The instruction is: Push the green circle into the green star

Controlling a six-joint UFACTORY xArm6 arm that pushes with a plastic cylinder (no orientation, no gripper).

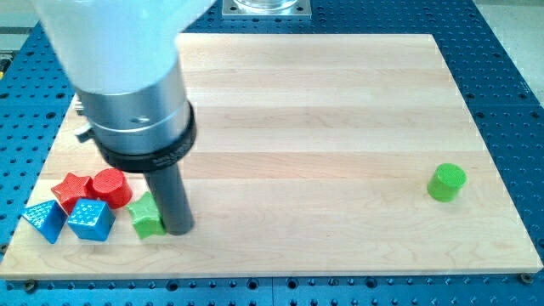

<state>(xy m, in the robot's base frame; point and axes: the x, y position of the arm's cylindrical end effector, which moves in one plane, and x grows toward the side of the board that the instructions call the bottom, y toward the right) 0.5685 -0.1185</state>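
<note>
The green circle, a short green cylinder, stands alone near the board's right edge. The green star lies at the lower left, partly hidden by my rod. My tip rests on the board right beside the green star, on its right side, touching or almost touching it. The green circle is far to the right of both the tip and the star.
A red star, a red cylinder, a blue cube and a blue triangular block cluster just left of the green star. The wooden board lies on a blue perforated table. The arm's large body fills the upper left.
</note>
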